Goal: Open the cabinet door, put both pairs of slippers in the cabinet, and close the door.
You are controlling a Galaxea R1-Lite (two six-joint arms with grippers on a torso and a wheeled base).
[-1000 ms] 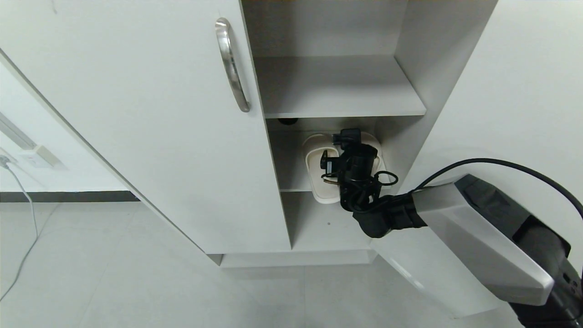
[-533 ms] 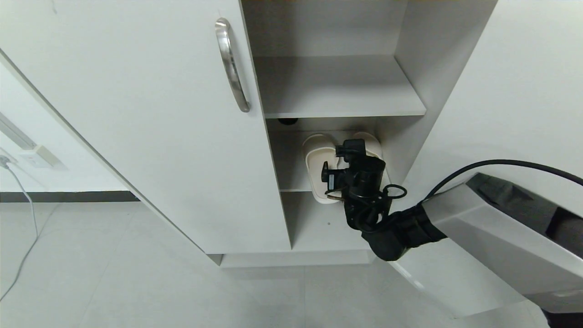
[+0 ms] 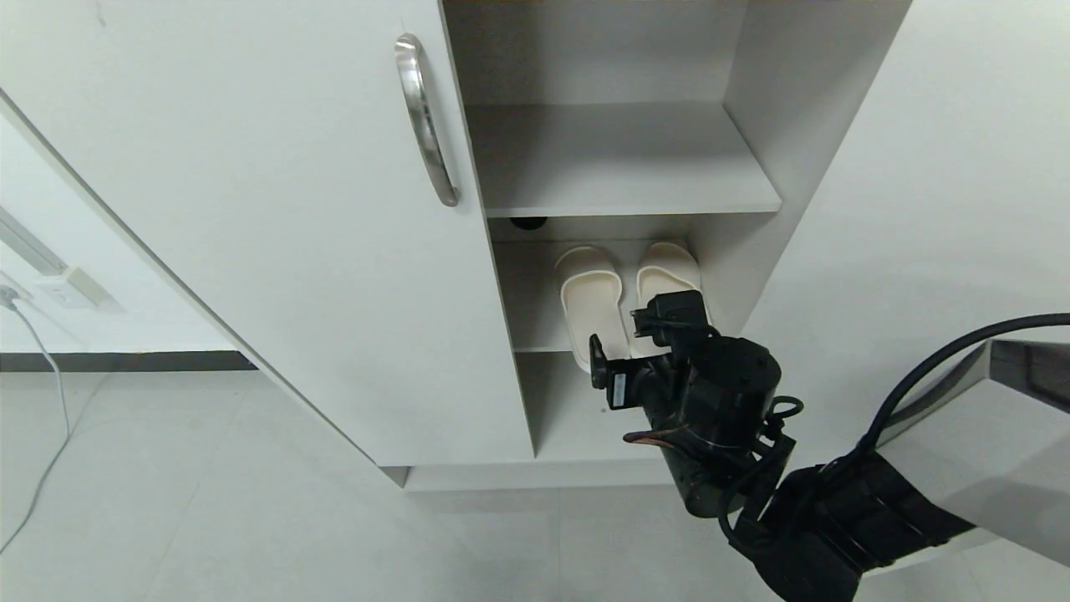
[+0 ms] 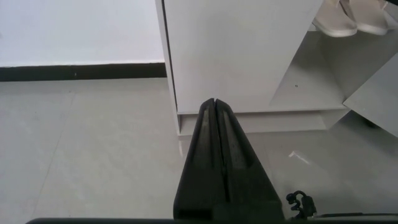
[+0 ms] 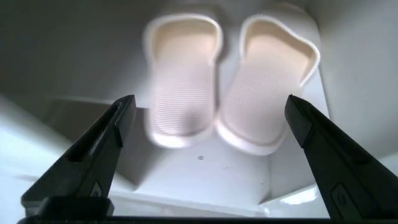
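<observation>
1. Right gripper (image 5: 209,102) stood spread wide with nothing between its fingers, just near of the slippers (image 3: 592,301) and about level with their heels.
2. Left gripper (image 4: 214,104) was pressed fully closed on nothing, low over the floor (image 4: 93,155), near and left of the cabinet (image 3: 752,100) and well apart from it.
3. One pale pair of slippers lay side by side, toes far, on the middle shelf (image 3: 527,309), towards its right wall. Their heels reached slightly past the shelf's near edge.
4. On the right the door (image 3: 919,209) hung open. The left panel with the handle (image 3: 426,117) looked closed.
5. By their look the slippers were light, soft foam with ribbed insoles. They would likely bend under a hard pinch and slide easily on the smooth shelf.
6. The best hold seemed to be the raised heel rim, or both inner walls pinched together to move the pair as one. A gentle push on the heels would probably seat them deeper, so the door could close freely.
7. From the head, the gripper covered the right slipper's heel, and the arm hid part of the bottom compartment.
8. Under the upper shelf the toes sat in shadow, so their gap to the back wall was unclear. No second pair could be seen.
</observation>
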